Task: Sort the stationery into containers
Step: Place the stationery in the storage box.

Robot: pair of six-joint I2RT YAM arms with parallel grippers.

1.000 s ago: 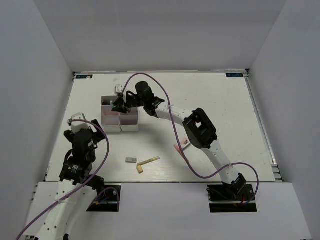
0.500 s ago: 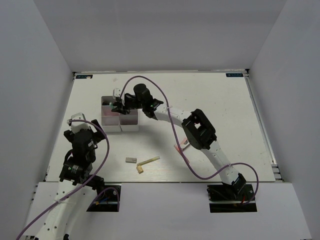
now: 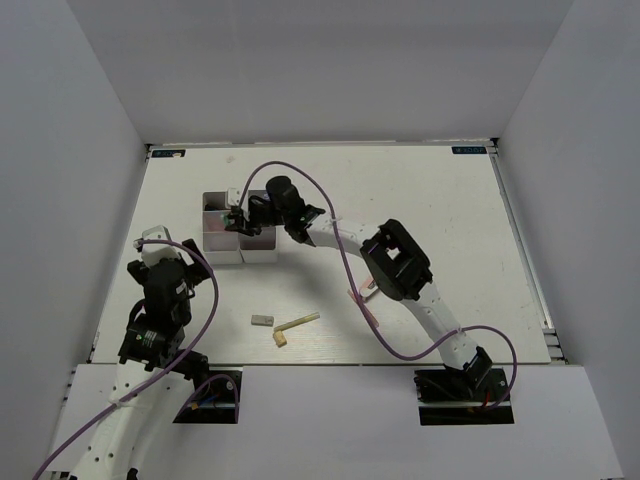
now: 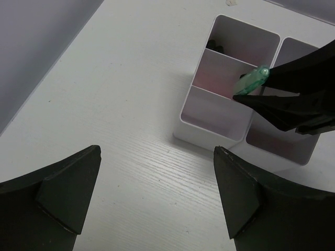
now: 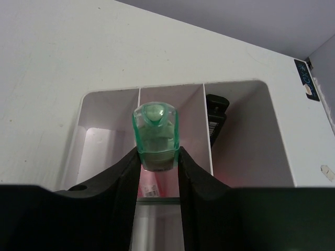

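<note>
My right gripper [image 3: 238, 214] hangs over the white organizer box [image 3: 212, 243] and is shut on a pale green tube [image 5: 156, 137], held above the middle compartment of the box's left row. The tube also shows in the left wrist view [image 4: 252, 79]. A black-capped item [image 5: 215, 118] lies in the far compartment, and a pink item [image 5: 150, 184] lies under the tube. My left gripper [image 3: 157, 250] is open and empty over bare table [image 4: 157, 193], near-left of the box [image 4: 209, 128].
A grey block [image 3: 262, 320] and a yellowish stick [image 3: 298, 321] with a short piece [image 3: 280, 340] lie near the front middle. A pink stick [image 3: 358, 301] lies partly under the right arm. Purple cables loop over both arms.
My right gripper has moved a little lower over the box, still holding the green tube. The left arm has not moved.
</note>
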